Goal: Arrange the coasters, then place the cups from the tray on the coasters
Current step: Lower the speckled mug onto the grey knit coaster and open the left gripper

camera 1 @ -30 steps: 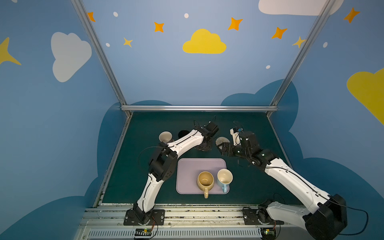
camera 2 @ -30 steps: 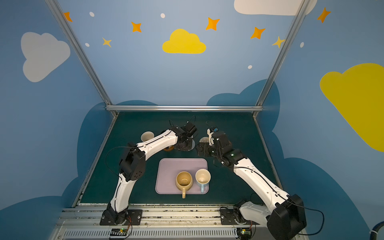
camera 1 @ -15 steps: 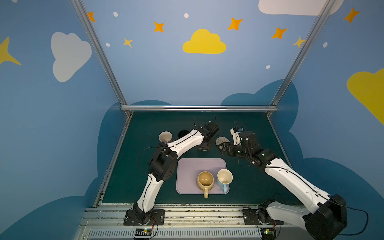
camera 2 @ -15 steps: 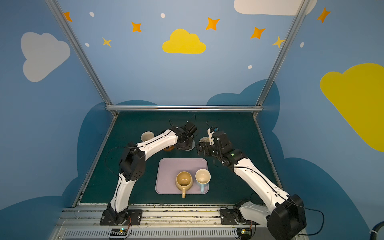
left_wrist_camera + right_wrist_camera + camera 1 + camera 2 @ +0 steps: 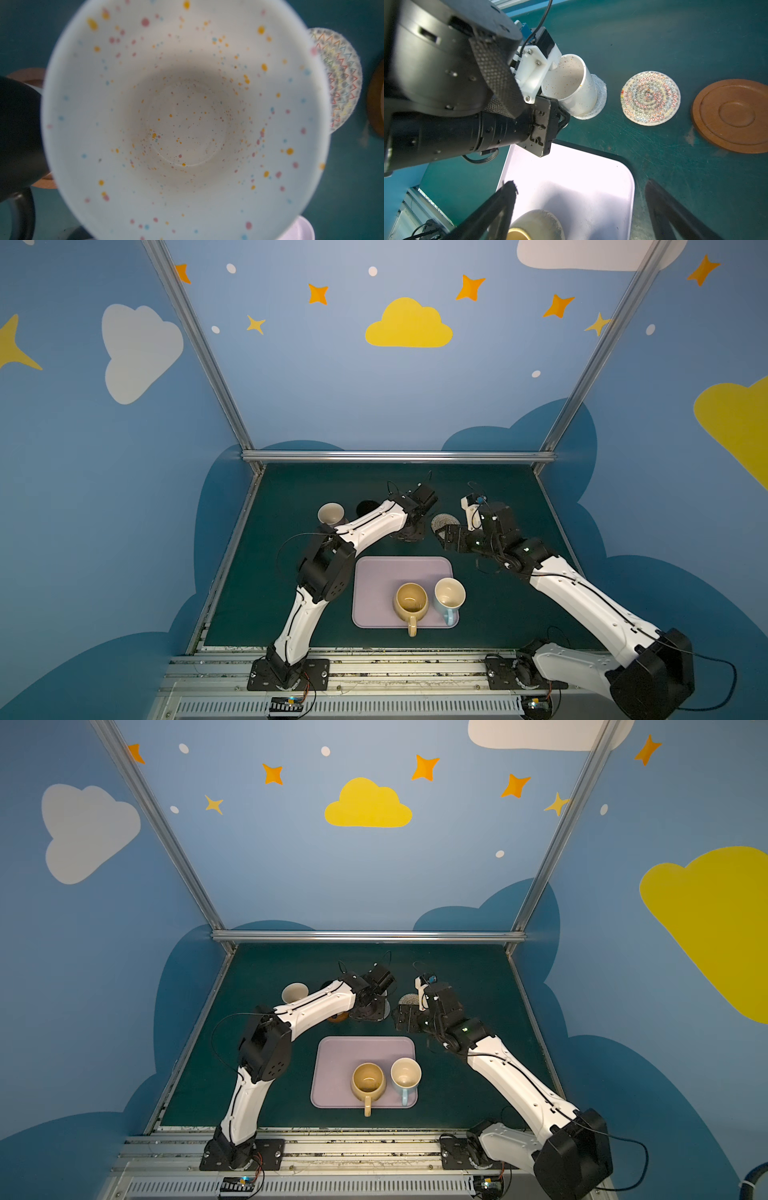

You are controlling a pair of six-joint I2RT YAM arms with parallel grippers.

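On green matting (image 5: 675,31), left gripper (image 5: 559,117) is hanging beside the speckled cup (image 5: 571,83), grip unclear; right gripper (image 5: 580,182) is gaping empty.

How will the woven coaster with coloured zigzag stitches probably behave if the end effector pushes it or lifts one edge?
The woven coaster looks thin, soft and fuzzy-edged, so it would probably flop if lifted by one edge. It lies flat on the green table, so a push likely drags or wrinkles it; rolling seems unlikely.
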